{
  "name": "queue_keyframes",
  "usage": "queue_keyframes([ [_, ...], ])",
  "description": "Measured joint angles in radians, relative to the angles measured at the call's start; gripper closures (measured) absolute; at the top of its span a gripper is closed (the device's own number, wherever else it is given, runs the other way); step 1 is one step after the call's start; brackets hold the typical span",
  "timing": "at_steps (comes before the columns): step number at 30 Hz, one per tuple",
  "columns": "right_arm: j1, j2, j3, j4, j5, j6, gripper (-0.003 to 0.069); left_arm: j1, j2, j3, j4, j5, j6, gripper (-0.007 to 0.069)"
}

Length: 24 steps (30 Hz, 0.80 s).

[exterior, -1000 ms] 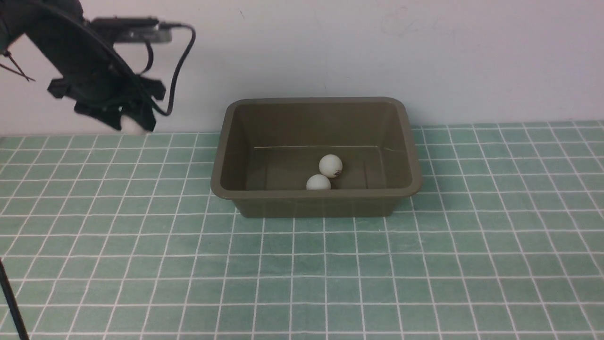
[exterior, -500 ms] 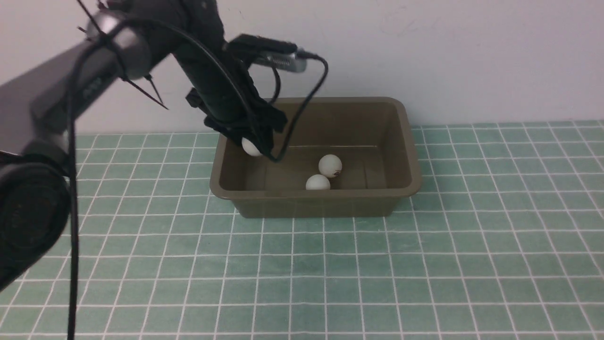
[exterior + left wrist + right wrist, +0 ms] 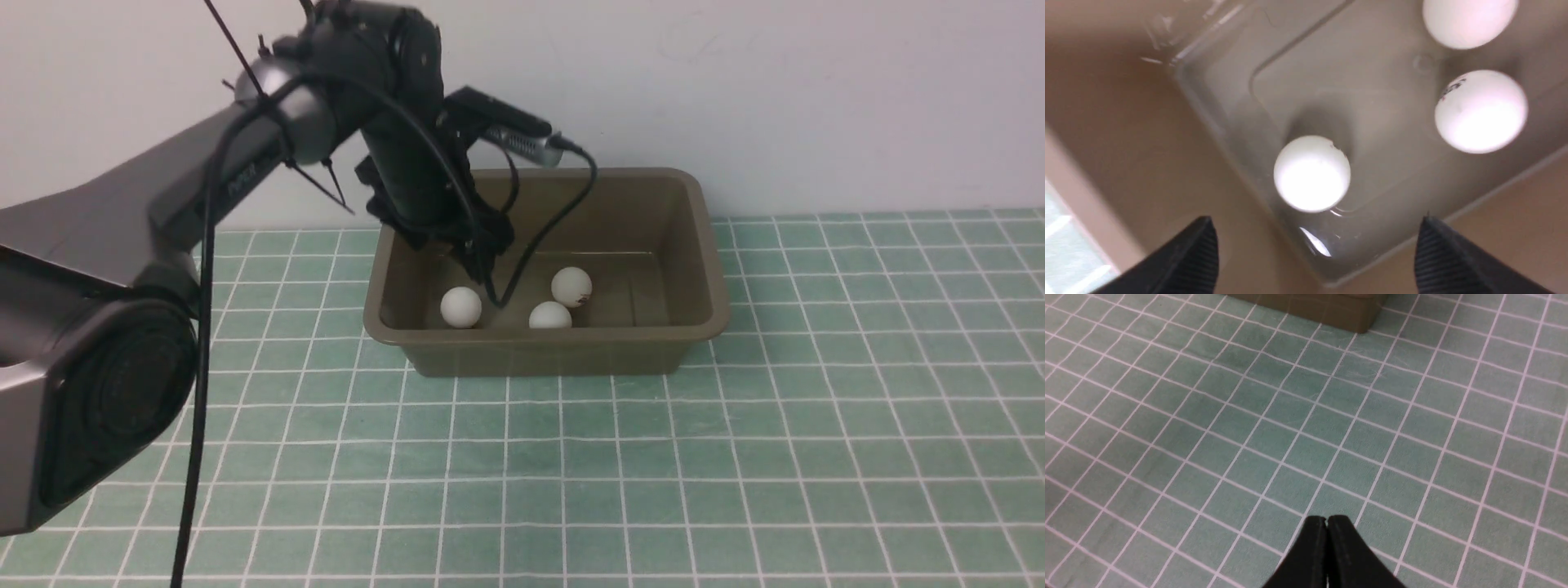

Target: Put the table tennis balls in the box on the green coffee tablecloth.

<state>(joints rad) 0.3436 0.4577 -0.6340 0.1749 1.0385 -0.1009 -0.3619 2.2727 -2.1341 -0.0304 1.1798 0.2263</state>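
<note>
Hanging over the left end of the rectangular olive-brown plastic box (image 3: 710,273), the left claw (image 3: 480,260) stands with its two black fingers spread wide and nothing between them. Directly below it, near the box's left wall, lies a small matte white table tennis ball (image 3: 461,307), clear of both fingers. The left wrist view shows it on the box floor, centred under the gap.

Further right, about mid-box, rest two more white balls: a plain front ball (image 3: 551,315) and, just behind it, a marked ball (image 3: 571,286) with a dark print. They are close or touching; I cannot tell which. The box stands on the mint-green, white-gridded tablecloth (image 3: 735,457) covering the bench.

With all three balls inside, the task looks done. Such balls are likely very light, hard-shelled, smooth and quick to roll or bounce. Any regrasp should pinch gently across the widest middle.

Out of the front view, the right claw (image 3: 1327,519) hovers pressed shut and empty over bare cloth.
</note>
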Motion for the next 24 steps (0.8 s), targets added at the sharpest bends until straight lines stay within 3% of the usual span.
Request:
queue_keyframes([
  [3, 0.0, 0.0, 0.0, -0.048, -0.051, 0.0, 0.0675, 0.0, -0.004, -0.096, 0.009, 0.043, -0.003, 0.0064],
  [5, 0.0, 0.0, 0.0, -0.107, -0.101, 0.0, 0.0675, 0.0, -0.026, -0.143, 0.021, 0.048, -0.011, 0.0137],
  [9, 0.0, 0.0, 0.0, -0.223, -0.178, 0.0, 0.0675, 0.0, -0.13, -0.162, 0.03, 0.061, -0.017, 0.047],
  [11, 0.0, 0.0, 0.0, -0.28, -0.198, 0.0, 0.0675, 0.0, -0.184, -0.162, 0.03, 0.069, -0.018, 0.0568],
  [15, 0.0, 0.0, 0.0, -0.317, -0.199, 0.001, 0.0675, 0.0, -0.289, -0.161, 0.007, 0.074, -0.02, 0.0627],
  [24, 0.0, 0.0, 0.0, -0.32, -0.199, 0.001, 0.0675, 0.0, -0.705, 0.081, -0.001, 0.078, -0.022, 0.0629],
])
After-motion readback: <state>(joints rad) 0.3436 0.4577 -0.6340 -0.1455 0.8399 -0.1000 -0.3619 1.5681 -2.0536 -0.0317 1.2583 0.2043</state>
